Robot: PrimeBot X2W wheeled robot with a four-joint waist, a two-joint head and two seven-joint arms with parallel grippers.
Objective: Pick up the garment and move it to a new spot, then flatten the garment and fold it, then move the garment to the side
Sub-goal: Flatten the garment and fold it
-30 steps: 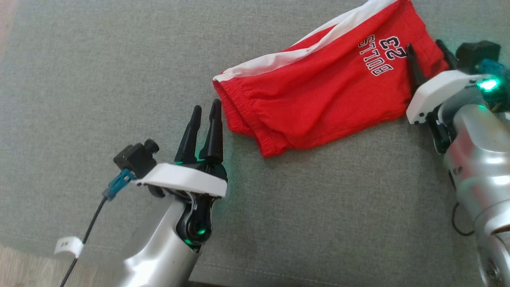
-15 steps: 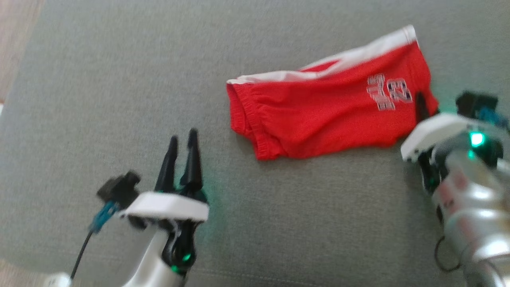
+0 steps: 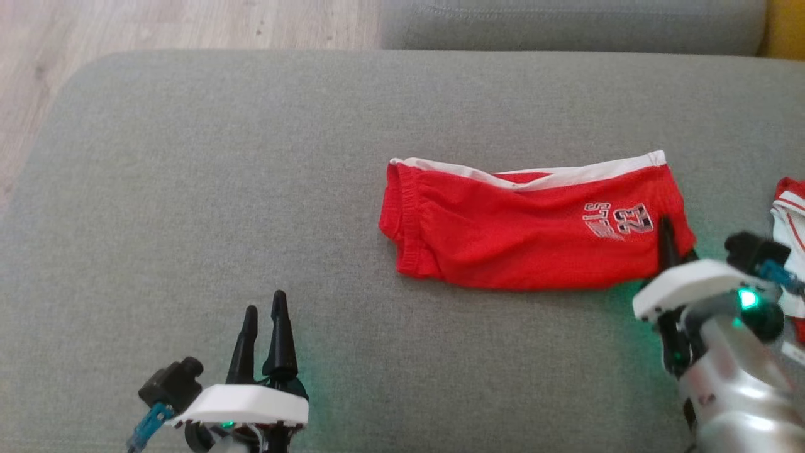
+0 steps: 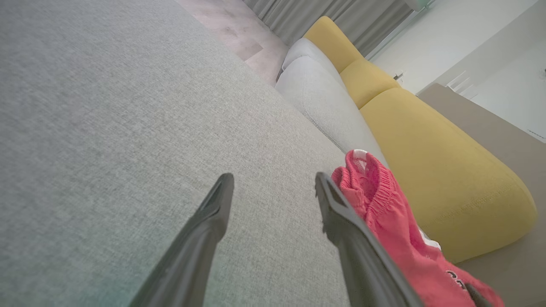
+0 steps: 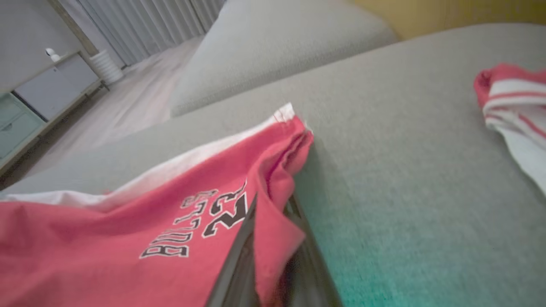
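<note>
- The garment [image 3: 522, 239] lies flat on a grey sofa cushion [image 3: 188, 189], right of centre, with its long side running left to right.
- It is bright red, folded into a long band, with a white strip along its far edge.
- Its left end has a gathered, elastic-looking hem.
- Near its right end a dark-and-white print reads "BULLS 23", turned sideways in the head view.
- The right gripper [image 3: 668, 242] has its fingers pressed together on the garment's near right corner. The right wrist view shows red cloth pinched between them.
- The left gripper [image 3: 265, 305] hovers over bare cushion at the near left, fingers apart and holding nothing, well apart from the garment.
- A red-and-white striped cloth [image 3: 789, 207] lies at the far right edge, apart from the garment.
</note>
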